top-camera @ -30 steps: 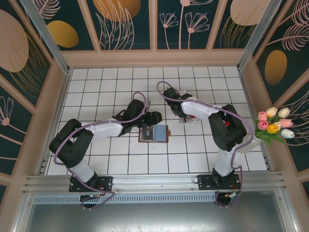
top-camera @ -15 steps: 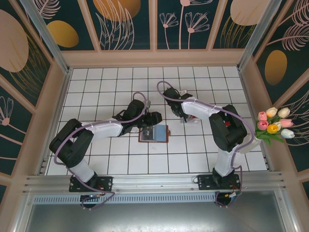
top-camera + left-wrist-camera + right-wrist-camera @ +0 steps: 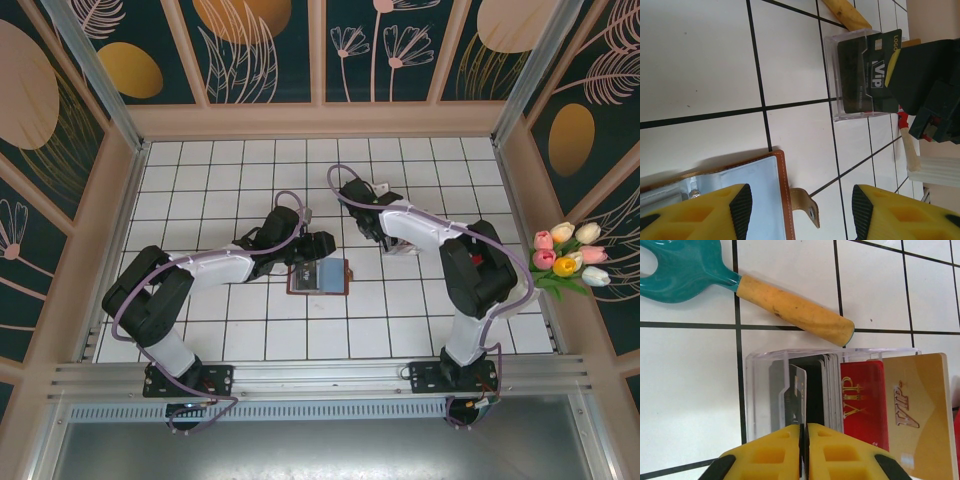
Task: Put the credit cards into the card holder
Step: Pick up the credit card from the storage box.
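Mostly the credit cards [image 3: 815, 385] stood on edge as a tight pack inside a clear plastic box [image 3: 757, 390] in the middle of the right wrist view. A red card [image 3: 862, 400] and a gold card [image 3: 920, 410], both marked VIP, showed their faces at the pack's right end, the gold one reaching past the box wall. The right gripper [image 3: 803, 450] sat at the bottom edge of that view, its yellow fingers pressed together on the near edge of one dark card [image 3: 796, 390] in the pack. Just above the box lay a garden fork [image 3: 790, 307], teal head at the upper left and wooden handle slanting down to the box's far wall; whether they touched I could not tell.

The card holder [image 3: 320, 277] lay open on the tiled table [image 3: 200, 180] at the centre of the top view, near the box but apart from it. Its light blue lining faced up and a small strap [image 3: 807, 212] stuck out past the brown rim. The left gripper [image 3: 801, 205] hung over that rim, fingers spread wide with nothing between them, one finger above the lining. From above, the right arm [image 3: 420, 225] covered the box. Tulips [image 3: 568, 258] stood inside the right wall.
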{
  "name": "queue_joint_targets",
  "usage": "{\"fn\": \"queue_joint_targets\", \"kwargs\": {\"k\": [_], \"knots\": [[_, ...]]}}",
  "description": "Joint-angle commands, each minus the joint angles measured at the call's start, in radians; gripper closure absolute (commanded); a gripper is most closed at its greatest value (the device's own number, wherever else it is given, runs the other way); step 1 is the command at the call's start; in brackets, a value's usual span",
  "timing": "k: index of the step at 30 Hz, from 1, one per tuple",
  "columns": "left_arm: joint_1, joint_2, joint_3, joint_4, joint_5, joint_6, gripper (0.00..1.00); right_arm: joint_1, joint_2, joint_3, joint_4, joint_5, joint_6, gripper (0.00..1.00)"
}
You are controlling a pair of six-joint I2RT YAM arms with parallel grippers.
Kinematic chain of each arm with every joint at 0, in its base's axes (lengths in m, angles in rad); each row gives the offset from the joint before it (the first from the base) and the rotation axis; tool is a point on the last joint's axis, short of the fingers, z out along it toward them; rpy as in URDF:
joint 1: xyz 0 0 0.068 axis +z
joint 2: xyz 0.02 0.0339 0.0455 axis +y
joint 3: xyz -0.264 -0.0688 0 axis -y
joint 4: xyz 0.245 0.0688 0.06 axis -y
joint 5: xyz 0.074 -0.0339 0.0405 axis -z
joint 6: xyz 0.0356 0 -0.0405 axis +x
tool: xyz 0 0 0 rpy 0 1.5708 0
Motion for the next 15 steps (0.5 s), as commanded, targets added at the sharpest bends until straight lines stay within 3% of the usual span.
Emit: {"fn": "queue_joint_targets", "kwargs": {"k": [1,10,15], "knots": [[-0.004,0.009,0.021,-0.015,-0.006,0.021,0.42,-0.006,-0.054,0.02,-0.04,-0.013,0.001,0.88],[-0.004,-0.018,0.019,-0.025,-0.029,0.022,0.42,-0.011,-0.152,0.018,-0.021,-0.138,0.028,0.97],[0.017,-0.06,0.016,-0.022,-0.013,0.02,0.39,-0.023,-0.316,-0.024,0.08,-0.354,0.072,1.0]]}}
